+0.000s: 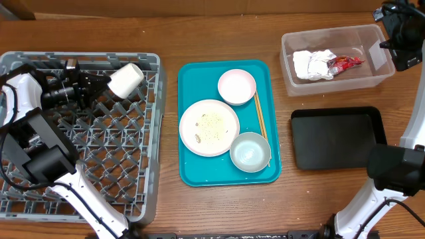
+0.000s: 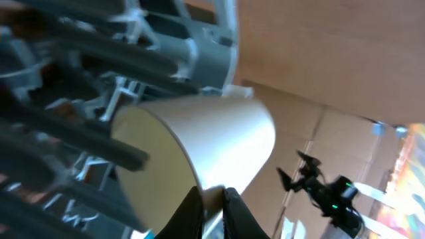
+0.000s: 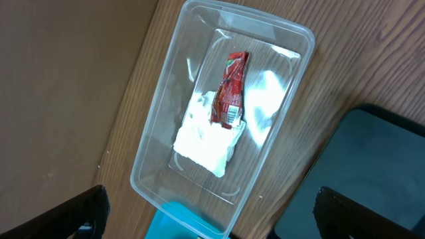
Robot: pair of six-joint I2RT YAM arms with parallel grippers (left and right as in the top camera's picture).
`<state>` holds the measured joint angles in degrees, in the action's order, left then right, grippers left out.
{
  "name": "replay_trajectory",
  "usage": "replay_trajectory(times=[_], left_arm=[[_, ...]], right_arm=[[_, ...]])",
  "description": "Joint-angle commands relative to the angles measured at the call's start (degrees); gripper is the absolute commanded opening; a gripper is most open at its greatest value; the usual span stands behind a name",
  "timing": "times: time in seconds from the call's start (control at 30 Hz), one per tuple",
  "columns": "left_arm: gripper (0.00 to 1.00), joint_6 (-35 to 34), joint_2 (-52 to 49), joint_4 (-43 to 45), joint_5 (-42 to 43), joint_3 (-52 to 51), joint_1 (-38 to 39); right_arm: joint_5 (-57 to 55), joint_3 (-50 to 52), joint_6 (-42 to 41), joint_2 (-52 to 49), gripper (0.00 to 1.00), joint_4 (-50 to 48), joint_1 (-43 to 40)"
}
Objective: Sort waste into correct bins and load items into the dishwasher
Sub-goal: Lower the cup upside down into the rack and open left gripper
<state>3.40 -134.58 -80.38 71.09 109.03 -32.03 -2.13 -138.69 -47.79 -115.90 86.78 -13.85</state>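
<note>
Two dark fingers of the left gripper clamp the wall of a small white cup, which is held tilted on its side over the far right part of a large square grey plastic dish rack; whether the cup touches the lattice cannot be told. Beside the rack, a flat teal tray carries a large white round plate strewn with whitish rice-like crumbs, a pinkish saucer, a pale round bowl and thin wooden chopsticks lying along the tray's right side. Farther right, a clear rectangular plastic tub holds a crumpled white paper napkin with a small red shiny wrapper on top. A shallow black rectangular tray sits just beside the tub. Above the tub hangs the right gripper, its jaws spread wide and holding nothing.
</note>
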Motion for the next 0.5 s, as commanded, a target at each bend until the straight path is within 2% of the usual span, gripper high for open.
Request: replay_trajectory(times=[0.0,0.17,0.33,0.43,0.47], left_arm=[[0.10,-0.9,0.3,-3.2,-11.0,3.8,1.1],[0.14,-1.9,0.3,-10.2,-20.1,13.4,1.6],[0.19,-8.9,0.3,-14.5,-32.5,21.7,2.5],[0.31,-11.3,0.3,-16.5,-39.0,25.2,3.1],[0.43,-11.8,0.3,-16.5,-40.6,25.8,3.3]], right_arm=[[-0.6,-0.2,0.1,0.0,1.00,-0.1,-0.1],[-0.6,-0.2,0.0,0.0,1.00,-0.1,-0.1],[-0.6,-0.2,0.0,0.0,1.00,-0.1,-0.1],[-0.6,-0.2,0.0,0.0,1.00,-0.1,-0.1],[-0.6,-0.2,0.0,0.0,1.00,-0.1,-0.1]])
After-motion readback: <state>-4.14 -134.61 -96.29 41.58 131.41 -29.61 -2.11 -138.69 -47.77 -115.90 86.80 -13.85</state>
